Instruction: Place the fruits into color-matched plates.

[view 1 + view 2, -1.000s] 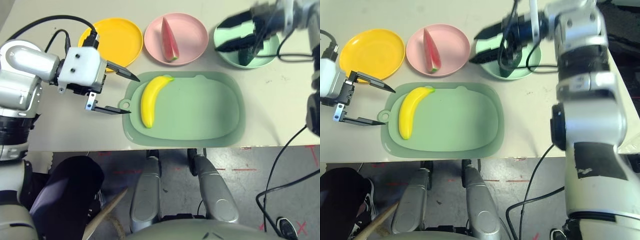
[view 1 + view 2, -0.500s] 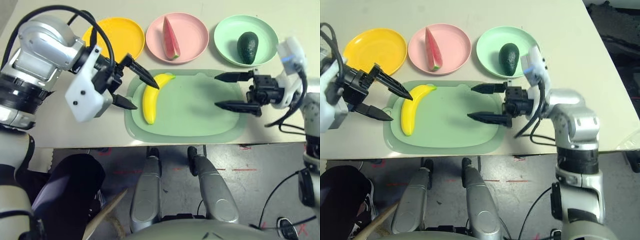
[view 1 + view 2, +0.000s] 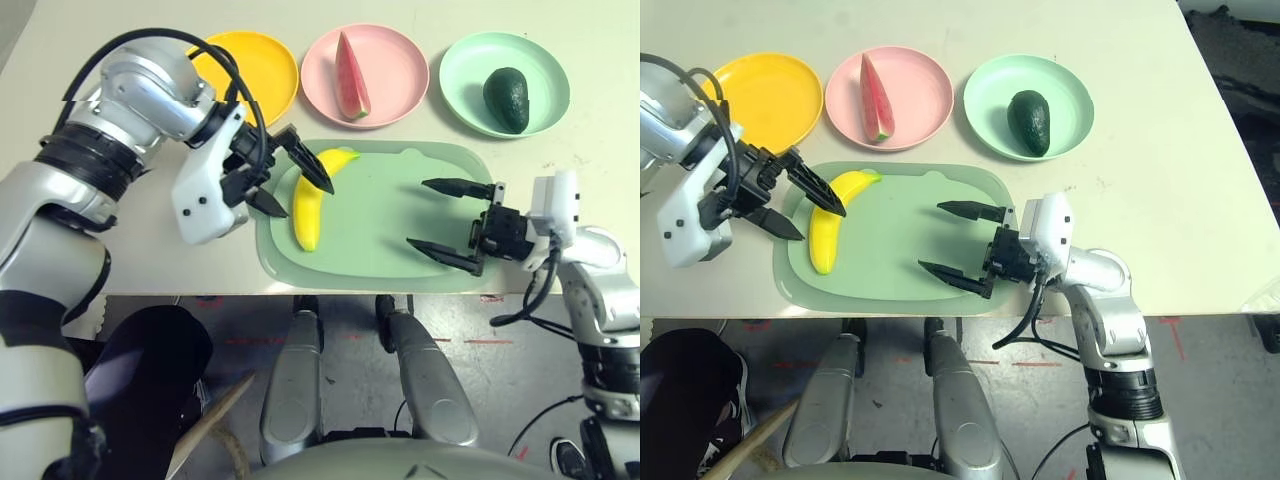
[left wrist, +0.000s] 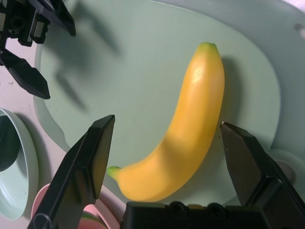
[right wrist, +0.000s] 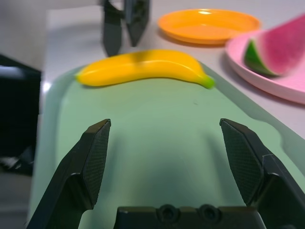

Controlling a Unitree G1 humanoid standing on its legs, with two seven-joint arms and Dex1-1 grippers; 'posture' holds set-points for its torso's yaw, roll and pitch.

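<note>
Now my left gripper [image 4: 162, 148] hangs spread wide over the banana [image 3: 310, 200], one finger on each side of its thick middle and neither touching it. The banana lies flat on the pale-green cutting mat [image 3: 400, 250], its green tip pointing toward the plates beyond the claw. I judge it a light, rigid plastic toy with a smooth, glossy skin, so it could squirt out of a pinch taken near either tapered end. The best hold looks to be across the fattest part of the curve, where the claw is already lined up; closing squarely there should keep it from rolling.

My right gripper [image 3: 455, 225] sits on the far side of the mat from the left claw, also spread and holding nothing, well apart from the banana. Just beyond the left claw stands the yellow plate [image 3: 255, 65], bare and ready. Next along is the pink plate [image 3: 400, 60] with the watermelon wedge [image 3: 350, 85] in it, then the green plate [image 3: 470, 70] holding the avocado [image 3: 507, 98]. Nothing lies between banana and yellow plate; I only need to clear the plate's raised rim.
</note>
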